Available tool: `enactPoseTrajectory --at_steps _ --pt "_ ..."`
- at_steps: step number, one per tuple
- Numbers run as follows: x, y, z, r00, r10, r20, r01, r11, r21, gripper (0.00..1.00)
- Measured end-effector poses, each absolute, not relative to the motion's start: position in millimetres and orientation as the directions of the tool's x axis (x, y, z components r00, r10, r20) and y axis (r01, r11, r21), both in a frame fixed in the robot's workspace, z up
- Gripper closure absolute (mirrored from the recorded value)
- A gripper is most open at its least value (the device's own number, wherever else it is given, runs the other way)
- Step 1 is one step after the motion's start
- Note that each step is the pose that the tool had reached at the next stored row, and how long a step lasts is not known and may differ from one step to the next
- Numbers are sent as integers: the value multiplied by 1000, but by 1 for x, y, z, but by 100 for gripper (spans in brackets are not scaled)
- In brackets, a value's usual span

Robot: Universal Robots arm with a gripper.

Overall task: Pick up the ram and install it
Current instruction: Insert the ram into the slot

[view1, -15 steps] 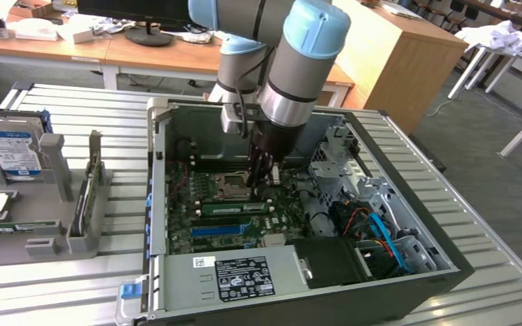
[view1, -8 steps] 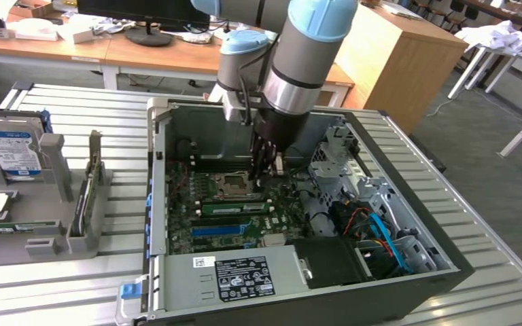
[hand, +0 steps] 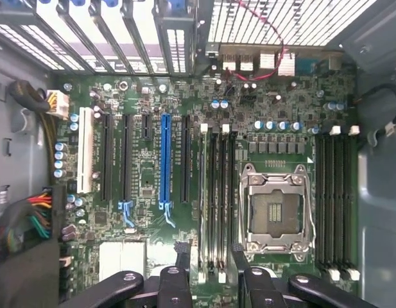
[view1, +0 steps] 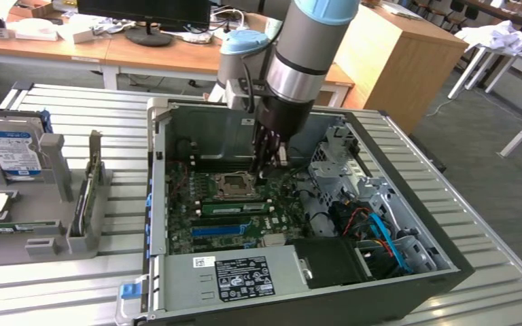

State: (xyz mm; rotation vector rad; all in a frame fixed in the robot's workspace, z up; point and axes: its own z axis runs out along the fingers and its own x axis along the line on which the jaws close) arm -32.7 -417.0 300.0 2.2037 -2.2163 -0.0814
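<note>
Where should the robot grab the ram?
Probably the middle of the top edge of the ram, coming straight down from above and pinching its two flat faces. It is long and thin and stands on edge among the slots, so only its top looks free.

Exterior camera is looking down obliquely from well back, taking in the whole open case (view1: 211, 136) and table (view1: 52, 292). Wrist camera is facing the motherboard (hand: 146, 186) squarely, close in. Both are showing the CPU socket (view1: 236, 183).
</note>
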Motion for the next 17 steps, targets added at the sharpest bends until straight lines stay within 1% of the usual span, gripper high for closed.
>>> enactPoseTrajectory --at_steps 11,17 --pt "-33 -417 330 -6 -1000 -26 -999 5 48 63" --pt "-33 -417 341 -6 -1000 -26 -999 5 48 63"
